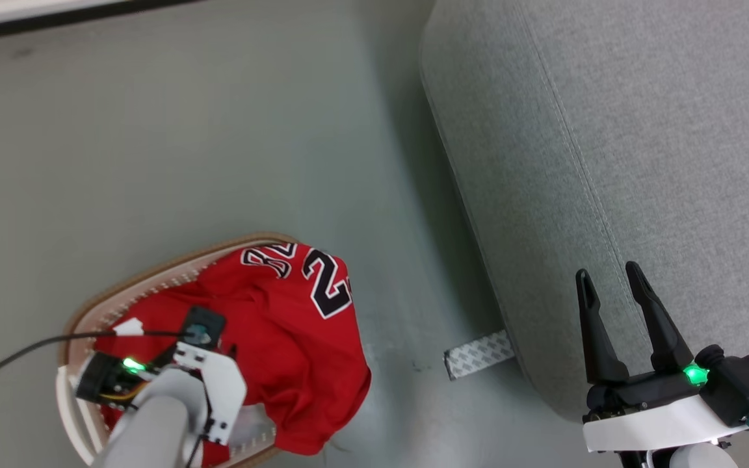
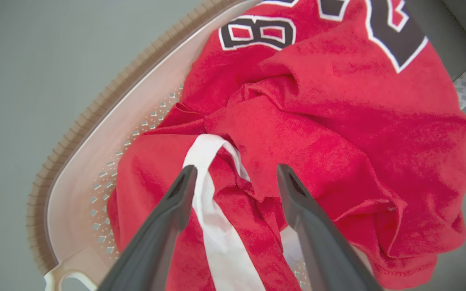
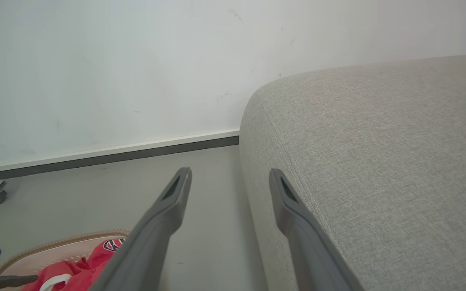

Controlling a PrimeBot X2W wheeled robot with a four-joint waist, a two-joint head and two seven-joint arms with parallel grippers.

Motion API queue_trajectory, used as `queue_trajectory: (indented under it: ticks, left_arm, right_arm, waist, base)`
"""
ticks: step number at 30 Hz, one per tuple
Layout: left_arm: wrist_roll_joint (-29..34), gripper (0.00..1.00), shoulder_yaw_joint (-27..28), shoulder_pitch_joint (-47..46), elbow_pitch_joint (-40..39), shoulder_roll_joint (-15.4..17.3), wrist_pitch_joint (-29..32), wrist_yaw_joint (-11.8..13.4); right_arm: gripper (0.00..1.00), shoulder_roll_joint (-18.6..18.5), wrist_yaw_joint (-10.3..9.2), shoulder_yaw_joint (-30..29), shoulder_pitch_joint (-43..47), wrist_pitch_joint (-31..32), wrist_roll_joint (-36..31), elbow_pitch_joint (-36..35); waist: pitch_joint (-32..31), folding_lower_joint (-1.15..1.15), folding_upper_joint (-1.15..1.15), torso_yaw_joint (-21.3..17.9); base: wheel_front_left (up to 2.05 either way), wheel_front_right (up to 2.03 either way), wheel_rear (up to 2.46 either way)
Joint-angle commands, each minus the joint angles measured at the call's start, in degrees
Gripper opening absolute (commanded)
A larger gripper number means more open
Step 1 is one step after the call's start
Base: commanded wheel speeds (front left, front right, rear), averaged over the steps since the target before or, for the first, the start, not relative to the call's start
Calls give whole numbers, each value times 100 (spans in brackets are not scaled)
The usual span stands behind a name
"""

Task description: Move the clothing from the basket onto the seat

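While the red sports clothing with white trim and black-and-white numerals (image 1: 283,325) lies heaped in the cream-white perforated plastic basket with a brown rim (image 1: 153,270), one fold hangs over the rim on the side facing the large light-grey woven-fabric seat (image 1: 641,130). All the clothing seen is in or draped over the basket. The basket stands on the pale grey-green floor (image 1: 186,130), well apart from the seat. Left gripper (image 2: 236,169): two dark fingers spread apart, pointing down into the heap. In the left wrist view they straddle a bunched red fold and a white band (image 2: 212,210) of the garment, the band running just beside one fingertip. Contact between the tips and the cloth cannot be told; nothing is clamped. Right gripper (image 1: 608,270): fingers apart, holding nothing, held over the seat's rounded near edge, beside its seam (image 1: 586,162). The right wrist view looks along the seat's side toward a white wall (image 3: 136,60) with a dark skirting strip (image 3: 136,153). A grey-and-white patterned strip (image 1: 478,354) lies on the floor, sticking out from under the seat's edge.
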Motion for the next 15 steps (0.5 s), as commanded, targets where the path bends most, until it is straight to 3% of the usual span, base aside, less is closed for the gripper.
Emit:
queue_trajectory:
  ticks: [1,9,10,11,12,15]
  left_arm:
    - [21,100,17,-131,101,104,43,66]
    - [4,100,37,-563,546,397,35,188]
    - [-10,53,40,-600,594,422,2,189]
    - [-37,15,53,-639,632,455,-42,211]
    - [-71,0,87,-672,676,472,-71,238]
    - [-211,0,155,-716,776,451,-243,273]
  right_arm:
    - [100,-14,-12,17,-83,2,51,-60]
    - [100,-14,-12,127,-136,2,222,-139]
    - [100,-15,-12,139,-141,2,222,-143]
    - [100,-15,-12,149,-148,2,233,-147]
    - [100,-15,-12,159,-155,2,243,-148]
    - [100,-15,-12,145,-168,2,244,-131]
  waist:
    - [222,-1,0,-144]
    - [669,-1,0,-266]
    - [702,-1,0,-275]
    - [726,-1,0,-284]
    - [745,-1,0,-291]
    - [751,-1,0,-281]
  base:
    - [0,0,0]
    - [0,0,0]
    - [0,0,0]
    - [0,0,0]
    - [0,0,0]
    - [0,0,0]
